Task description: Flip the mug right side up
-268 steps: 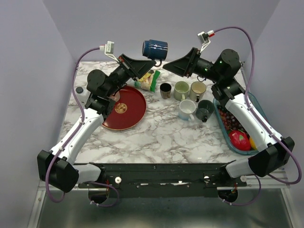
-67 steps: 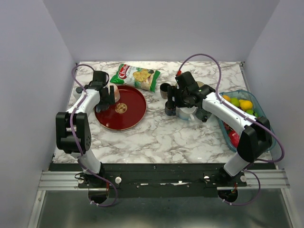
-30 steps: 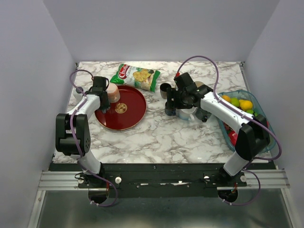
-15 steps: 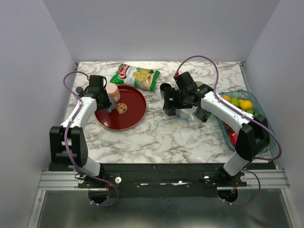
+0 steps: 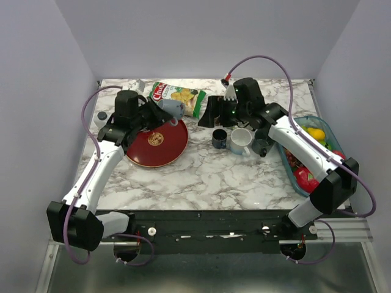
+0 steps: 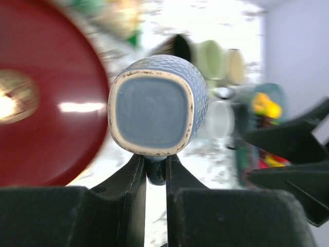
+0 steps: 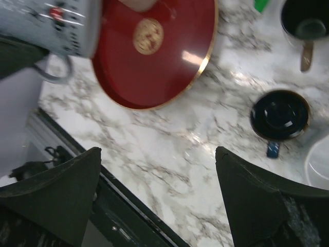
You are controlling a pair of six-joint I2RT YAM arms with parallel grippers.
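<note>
My left gripper [image 5: 160,111] is shut on the handle of a blue-grey textured mug [image 5: 173,108] and holds it in the air on its side, over the far right edge of the red plate [image 5: 156,143]. In the left wrist view the mug's flat base [image 6: 151,105] faces the camera and the fingers [image 6: 131,177] pinch the handle below it. My right gripper [image 5: 209,116] is open and empty, raised above the table beside a dark mug [image 5: 220,138]. That mug stands mouth up in the right wrist view [image 7: 280,114].
A white mug [image 5: 241,141] and a dark teal mug [image 5: 264,145] stand right of the dark one. A chips bag [image 5: 180,96] lies at the back. A blue tray of fruit [image 5: 305,177] is at the right edge. More mugs [image 6: 213,59] stand behind.
My left gripper has risen from the plate's left rim and swung right with the mug. My right gripper has let go of the dark mug, opened and lifted away.
</note>
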